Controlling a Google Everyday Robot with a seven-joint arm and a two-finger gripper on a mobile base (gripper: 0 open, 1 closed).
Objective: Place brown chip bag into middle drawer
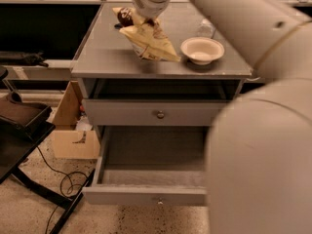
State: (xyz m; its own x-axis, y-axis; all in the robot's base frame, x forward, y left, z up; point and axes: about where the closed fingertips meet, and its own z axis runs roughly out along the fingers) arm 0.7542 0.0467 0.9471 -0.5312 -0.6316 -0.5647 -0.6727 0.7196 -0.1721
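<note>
Tabletop (pixel 105 57): gripper (pixel 146 19) around crumpled chip bag (pixel 150 42)

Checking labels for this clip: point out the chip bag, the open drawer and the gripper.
chip bag (pixel 148 42), camera view, on its pale yellow face.
open drawer (pixel 156 152), camera view, on its bare grey floor.
gripper (pixel 144 16), camera view, above the tabletop (pixel 105 52), at the bag's top end.

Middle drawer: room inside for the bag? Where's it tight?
Middle drawer: floor bare from its left wall to where the arm hides it. Cabinet top: bare left strip beside the brown chip bag. Crowded right: white bowl close to the bag. Pincer at the bag's top end, above the cabinet top's back.
</note>
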